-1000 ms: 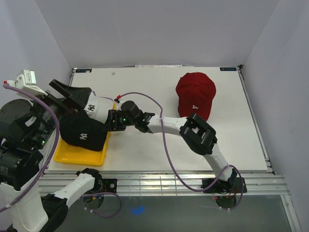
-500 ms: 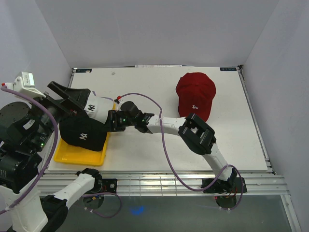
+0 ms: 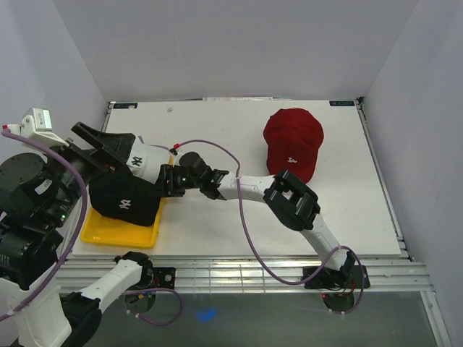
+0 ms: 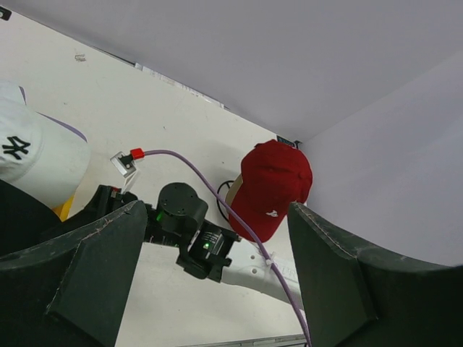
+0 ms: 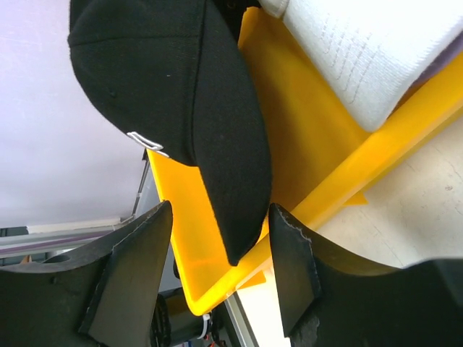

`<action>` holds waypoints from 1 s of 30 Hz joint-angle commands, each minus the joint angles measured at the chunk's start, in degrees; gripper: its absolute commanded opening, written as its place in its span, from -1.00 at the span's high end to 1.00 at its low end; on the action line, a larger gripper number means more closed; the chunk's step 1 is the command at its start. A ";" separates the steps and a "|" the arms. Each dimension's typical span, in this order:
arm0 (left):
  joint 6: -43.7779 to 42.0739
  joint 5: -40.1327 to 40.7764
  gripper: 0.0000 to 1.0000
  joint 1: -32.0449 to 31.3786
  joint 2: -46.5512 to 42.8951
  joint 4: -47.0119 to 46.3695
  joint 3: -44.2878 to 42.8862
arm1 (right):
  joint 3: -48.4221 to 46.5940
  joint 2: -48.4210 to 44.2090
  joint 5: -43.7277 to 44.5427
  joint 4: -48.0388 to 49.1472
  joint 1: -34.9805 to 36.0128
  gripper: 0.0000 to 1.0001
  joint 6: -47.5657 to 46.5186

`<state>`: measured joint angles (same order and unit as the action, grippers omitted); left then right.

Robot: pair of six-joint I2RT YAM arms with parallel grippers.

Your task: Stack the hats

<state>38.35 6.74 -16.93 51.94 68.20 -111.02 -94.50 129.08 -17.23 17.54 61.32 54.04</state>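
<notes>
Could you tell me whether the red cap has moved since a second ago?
No. The red cap keeps its distance from the far right corner of the table.

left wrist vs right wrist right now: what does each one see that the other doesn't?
Left wrist only: the red cap on the table, the right arm's wrist and its purple cable. Right wrist only: the white logo on the black cap. Both: the white cap, the black cap and the yellow tray, though the tray is just a sliver in the left wrist view.
</notes>
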 commanded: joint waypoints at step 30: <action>-1.26 0.90 -0.78 -0.12 -0.35 0.53 0.54 | -0.60 7.33 -8.25 20.87 0.47 -0.04 14.16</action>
<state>37.91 7.07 -16.97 51.92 68.49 -110.93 -94.59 135.94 -23.73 33.30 61.32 66.08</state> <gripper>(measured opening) 0.888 0.520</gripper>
